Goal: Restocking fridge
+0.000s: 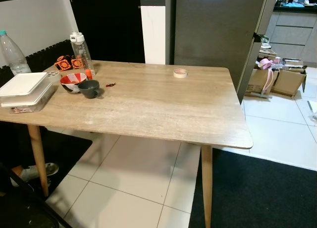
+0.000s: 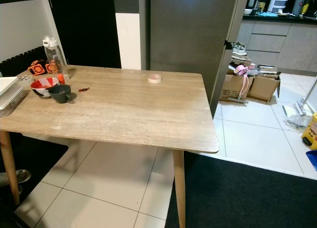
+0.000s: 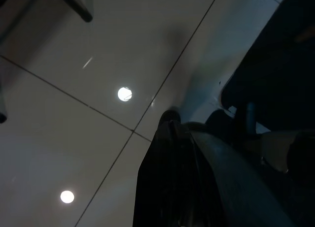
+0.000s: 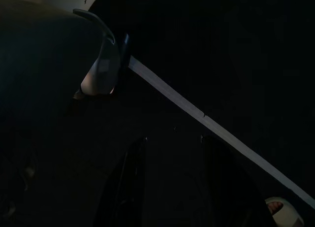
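Note:
The tall grey fridge (image 1: 218, 30) stands shut behind the wooden table (image 1: 163, 109). At the table's left end are a clear bottle with a white lid (image 1: 81, 52), a plastic water bottle (image 1: 12, 52), stacked white food containers (image 1: 25, 89), a red patterned bowl (image 1: 72, 81) and a dark cup (image 1: 89, 88). A tape roll (image 1: 180, 72) lies near the far edge. My left gripper (image 3: 171, 119) hangs over the pale floor tiles, its fingers together. My right gripper (image 4: 172, 153) hangs in shade over dark flooring, its fingers apart and holding nothing.
Open cardboard boxes (image 1: 277, 79) with a pink ribbon sit on the floor right of the fridge. A dark rug (image 1: 257, 188) lies at the right of the table. A person's shoe (image 1: 42, 171) shows under the table's left end, and a sandalled foot (image 4: 283, 210) is near my right arm.

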Robot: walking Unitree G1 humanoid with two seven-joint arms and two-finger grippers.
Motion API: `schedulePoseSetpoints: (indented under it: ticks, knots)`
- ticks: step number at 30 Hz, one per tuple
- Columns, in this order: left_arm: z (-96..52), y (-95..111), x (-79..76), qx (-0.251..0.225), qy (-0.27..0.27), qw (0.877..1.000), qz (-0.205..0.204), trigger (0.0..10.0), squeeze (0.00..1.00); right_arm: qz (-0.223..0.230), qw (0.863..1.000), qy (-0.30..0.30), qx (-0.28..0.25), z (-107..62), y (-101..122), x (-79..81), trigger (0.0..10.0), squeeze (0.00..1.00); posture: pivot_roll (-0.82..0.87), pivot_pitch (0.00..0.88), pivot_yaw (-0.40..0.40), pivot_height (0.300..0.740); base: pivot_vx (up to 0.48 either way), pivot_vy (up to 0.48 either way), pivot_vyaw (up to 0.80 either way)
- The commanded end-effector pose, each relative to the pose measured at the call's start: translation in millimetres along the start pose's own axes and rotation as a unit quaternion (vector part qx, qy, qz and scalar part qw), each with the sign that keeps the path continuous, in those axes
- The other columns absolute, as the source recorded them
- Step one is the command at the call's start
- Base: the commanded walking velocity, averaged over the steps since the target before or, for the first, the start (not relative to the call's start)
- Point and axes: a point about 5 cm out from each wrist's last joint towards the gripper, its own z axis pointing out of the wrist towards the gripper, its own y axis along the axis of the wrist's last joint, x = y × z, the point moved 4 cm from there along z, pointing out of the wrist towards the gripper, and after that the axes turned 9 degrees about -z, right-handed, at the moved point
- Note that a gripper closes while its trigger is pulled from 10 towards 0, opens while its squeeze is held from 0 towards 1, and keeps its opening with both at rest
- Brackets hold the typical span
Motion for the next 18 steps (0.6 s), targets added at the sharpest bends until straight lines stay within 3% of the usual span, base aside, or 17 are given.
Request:
schedulePoseSetpoints:
  ticks: [1,18]
  knots:
    - [-0.7,1.1,4.4,-0.001,0.003,1.0,0.007,10.0,0.0,-0.013,1.0,-0.002,0.001,0.1,2.3,-1.7,10.0,0.0,-0.07,0.0,-0.001,0.74,0.0,0.0,0.0]
    - [-1.0,3.6,8.6,0.0,0.01,1.0,0.012,10.0,0.0,-0.014,1.0,0.002,-0.002,1.0,5.1,3.7,10.0,0.0,-0.07,0.0,0.019,0.74,0.0,0.0,0.0]
